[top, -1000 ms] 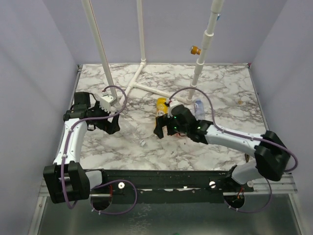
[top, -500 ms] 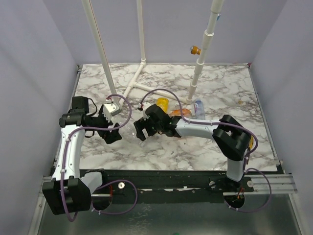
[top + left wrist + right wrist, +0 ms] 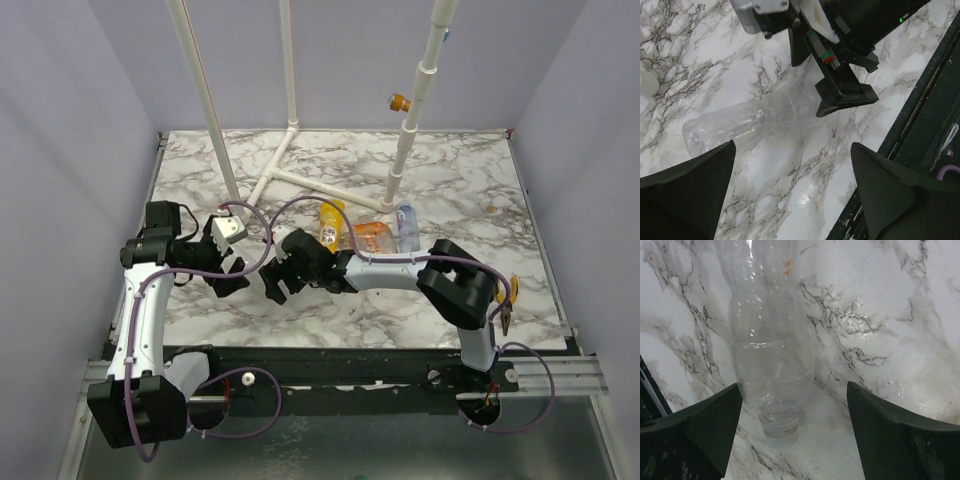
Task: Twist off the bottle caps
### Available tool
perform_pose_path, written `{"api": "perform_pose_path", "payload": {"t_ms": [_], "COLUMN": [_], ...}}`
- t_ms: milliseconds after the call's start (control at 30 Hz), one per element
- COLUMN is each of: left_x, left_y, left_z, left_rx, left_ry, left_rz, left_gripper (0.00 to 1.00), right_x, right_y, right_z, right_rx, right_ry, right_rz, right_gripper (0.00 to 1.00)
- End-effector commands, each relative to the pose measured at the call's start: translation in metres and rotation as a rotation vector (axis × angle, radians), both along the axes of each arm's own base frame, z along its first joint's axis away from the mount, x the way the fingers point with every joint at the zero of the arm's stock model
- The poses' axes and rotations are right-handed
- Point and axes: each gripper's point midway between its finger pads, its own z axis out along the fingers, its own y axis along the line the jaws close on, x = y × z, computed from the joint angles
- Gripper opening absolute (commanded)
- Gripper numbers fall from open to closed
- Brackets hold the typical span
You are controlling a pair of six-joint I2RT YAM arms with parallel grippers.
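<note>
The small clear bottle (image 3: 767,340) lies on its side on the marble table, and its whitish cap (image 3: 780,429) points at my right wrist camera. My right gripper (image 3: 795,440) is open, with the cap between its fingers and touching neither. In the left wrist view the bottle (image 3: 745,120) lies ahead of my open, empty left gripper (image 3: 795,200). There a right finger (image 3: 845,95) hides the cap end. In the top view my left gripper (image 3: 230,282) and right gripper (image 3: 272,285) face each other. The slender yellow-orange bottle (image 3: 330,222), squat orange bottle (image 3: 370,237) and blue-labelled bottle (image 3: 407,222) lie behind the right arm.
A white pipe frame (image 3: 290,150) stands at the back of the table, with a yellow-orange knob (image 3: 399,101) on its right post. The table's black front rail (image 3: 925,115) runs close to the left gripper. Pale lavender walls close in both sides.
My right arm has swung left, away from the coloured bottles, and its gripper now straddles the clear bottle's cap end. My left gripper has moved slightly toward the front.
</note>
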Motion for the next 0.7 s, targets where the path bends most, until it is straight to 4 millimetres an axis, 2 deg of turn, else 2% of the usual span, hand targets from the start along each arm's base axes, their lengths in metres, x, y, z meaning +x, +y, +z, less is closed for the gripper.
{"api": "perform_pose_path", "payload": {"t_ms": [0, 100, 167, 233, 333, 400, 500, 667], "left_x": [-0.001, -0.002, -0.002, -0.002, -0.003, -0.003, -0.005, -0.019], "left_y": [-0.001, -0.001, -0.001, 0.000, 0.000, -0.001, -0.005, -0.030], "left_z": [0.002, 0.002, 0.003, 0.003, 0.005, 0.006, 0.013, 0.048], "left_rx": [0.012, 0.016, 0.016, 0.017, 0.021, 0.028, 0.022, -0.026], "left_ry": [-0.066, -0.072, -0.071, -0.075, -0.086, -0.113, -0.189, -0.506], "left_rz": [-0.031, -0.032, -0.030, -0.029, -0.033, -0.052, -0.108, -0.316], "left_gripper": [0.99, 0.99, 0.99, 0.99, 0.99, 0.98, 0.98, 0.96], "right_x": [-0.006, -0.010, -0.010, -0.005, -0.003, 0.002, -0.002, -0.027], "right_y": [0.014, 0.017, 0.016, 0.014, 0.011, 0.006, 0.000, -0.011], "right_z": [-0.016, -0.026, -0.028, -0.024, -0.005, 0.010, 0.031, 0.063], "right_rx": [-0.019, -0.038, -0.042, -0.042, -0.014, -0.013, -0.002, 0.042], "right_ry": [-0.004, 0.005, 0.000, -0.019, -0.049, -0.081, -0.083, -0.014], "right_rz": [0.032, 0.039, 0.033, 0.010, -0.005, -0.029, -0.026, 0.024], "right_gripper": [0.84, 0.75, 0.65, 0.53, 0.37, 0.34, 0.33, 0.33]}}
